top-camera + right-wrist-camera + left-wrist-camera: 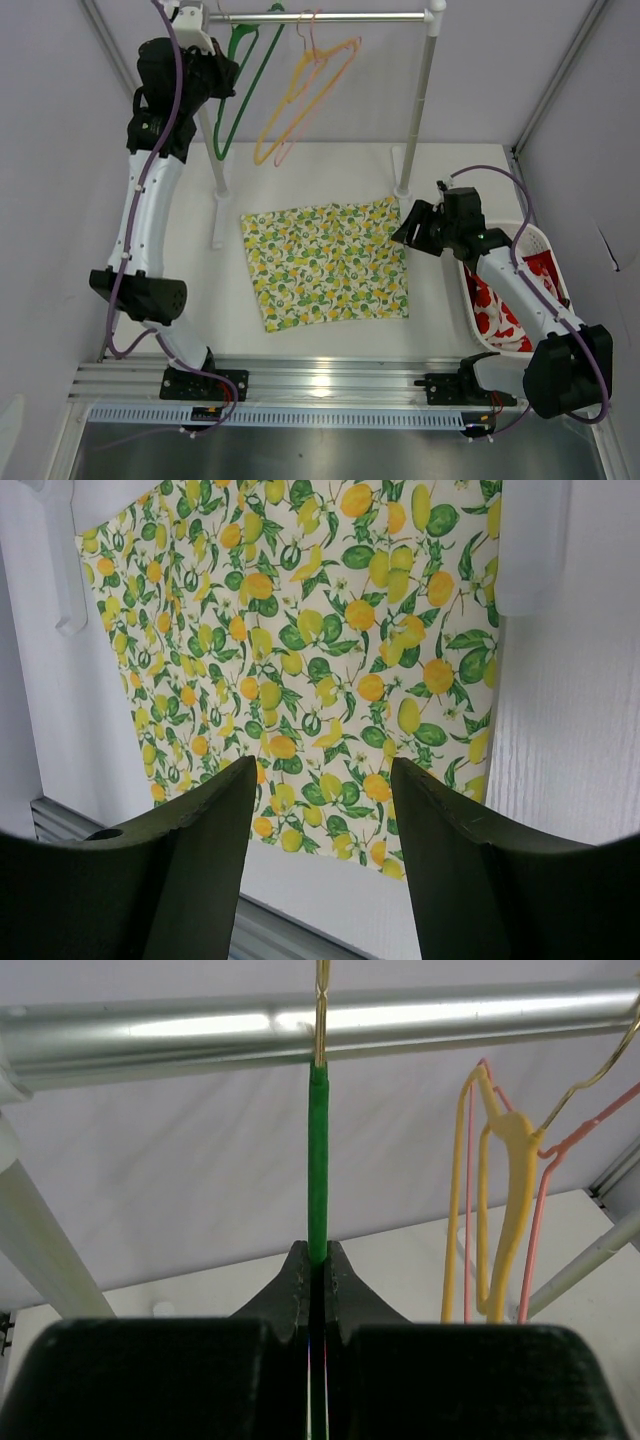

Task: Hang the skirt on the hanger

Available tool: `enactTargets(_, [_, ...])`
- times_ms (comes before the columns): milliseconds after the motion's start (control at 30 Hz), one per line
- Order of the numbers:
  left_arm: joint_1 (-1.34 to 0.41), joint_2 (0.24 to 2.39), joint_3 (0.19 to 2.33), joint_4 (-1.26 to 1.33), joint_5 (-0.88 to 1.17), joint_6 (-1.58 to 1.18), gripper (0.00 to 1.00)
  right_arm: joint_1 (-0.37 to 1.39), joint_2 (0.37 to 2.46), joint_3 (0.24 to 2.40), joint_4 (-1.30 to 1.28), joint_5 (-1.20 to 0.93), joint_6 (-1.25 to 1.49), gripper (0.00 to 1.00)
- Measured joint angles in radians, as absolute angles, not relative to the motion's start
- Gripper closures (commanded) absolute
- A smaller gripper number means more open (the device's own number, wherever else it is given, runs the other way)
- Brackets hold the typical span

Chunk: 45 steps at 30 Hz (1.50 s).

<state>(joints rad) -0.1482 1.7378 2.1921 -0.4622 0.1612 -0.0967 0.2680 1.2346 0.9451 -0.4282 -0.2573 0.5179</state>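
The skirt [325, 262], a lemon-print cloth, lies flat on the table; the right wrist view shows it spread below the fingers [300, 650]. A green hanger [243, 90] hangs from the rail at the back left. My left gripper [225, 75] is raised to the rail and shut on the green hanger's neck [317, 1160], its jaws pressed together around it [317, 1252]. Just above the skirt's right edge, my right gripper [410, 228] stands open with nothing between its fingers [325, 775].
The metal rail [320, 17] stands on two white posts [418, 110]. A yellow hanger [515, 1190] and a pink hanger [540, 1220] hang to the right of the green one. A white basket [540, 240] with red cloth [495, 310] sits at the right.
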Motion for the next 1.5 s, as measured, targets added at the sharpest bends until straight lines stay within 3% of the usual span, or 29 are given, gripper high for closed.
enactTargets(500, [-0.148, 1.518, 1.912, -0.529, 0.091, -0.098, 1.00, 0.267, 1.239, 0.972, -0.430, -0.265, 0.499, 0.38])
enactTargets(933, [-0.160, 1.120, 1.318, -0.502, -0.003, -0.187, 1.00, 0.266, 1.230, 0.972, -0.443, -0.266, 0.495, 0.38])
enactTargets(1233, [-0.289, 0.820, 0.918, -0.520, -0.041, -0.292, 1.00, 0.266, 1.216, 0.969, -0.456, -0.265, 0.480, 0.38])
enactTargets(1500, [-0.452, 0.603, 0.713, -0.416, 0.123, -0.363, 1.00, 0.266, 1.184, 0.963, -0.467, -0.258, 0.470, 0.38])
